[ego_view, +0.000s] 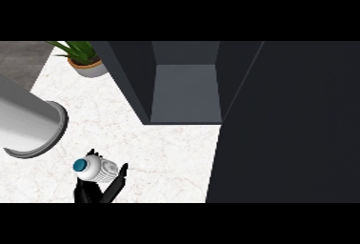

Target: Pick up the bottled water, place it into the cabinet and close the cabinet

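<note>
We find the bottled water [94,169] near the desk's [169,147] front edge, gripped by a hand [105,188] whose fingers curl around its ribbed body; its blue cap [80,165] points to the left. We cannot tell from this view which hand it is. The cabinet [184,95] stands open toward the desk's rear, with its dark door [288,128] swung out along the right side. A large grey cylinder [32,125] lies at the left edge. A potted plant [84,59] sits at the rear left corner. Bare marble lies between bottle and cabinet.
</note>
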